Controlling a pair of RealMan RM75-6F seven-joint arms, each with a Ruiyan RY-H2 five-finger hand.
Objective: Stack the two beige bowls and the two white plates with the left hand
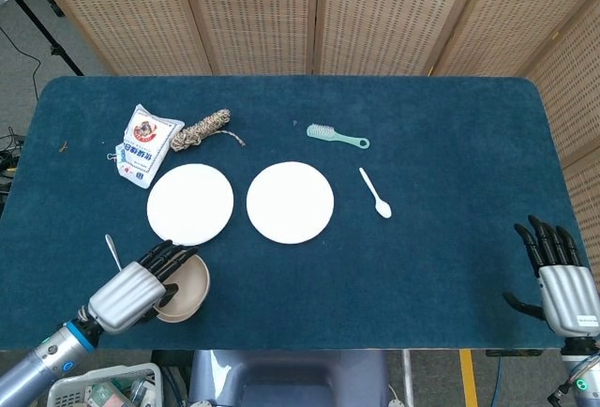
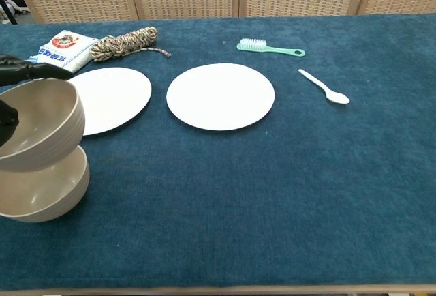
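My left hand [image 1: 133,292] grips a beige bowl [image 2: 42,125] by its rim and holds it just above the second beige bowl [image 2: 44,190], which rests on the table near the front left. In the head view the held bowl [image 1: 187,288] covers the lower one. In the chest view only dark fingertips [image 2: 27,69] of the left hand show at the left edge. Two white plates lie side by side: the left plate [image 1: 190,203] and the right plate [image 1: 290,202]. My right hand [image 1: 560,276] hangs open off the table's front right corner.
A metal spoon [image 1: 112,249] lies partly hidden beside my left hand. A snack packet [image 1: 145,143] and a rope bundle [image 1: 207,129] sit at the back left. A green brush [image 1: 337,135] and a white spoon [image 1: 375,192] lie right of the plates.
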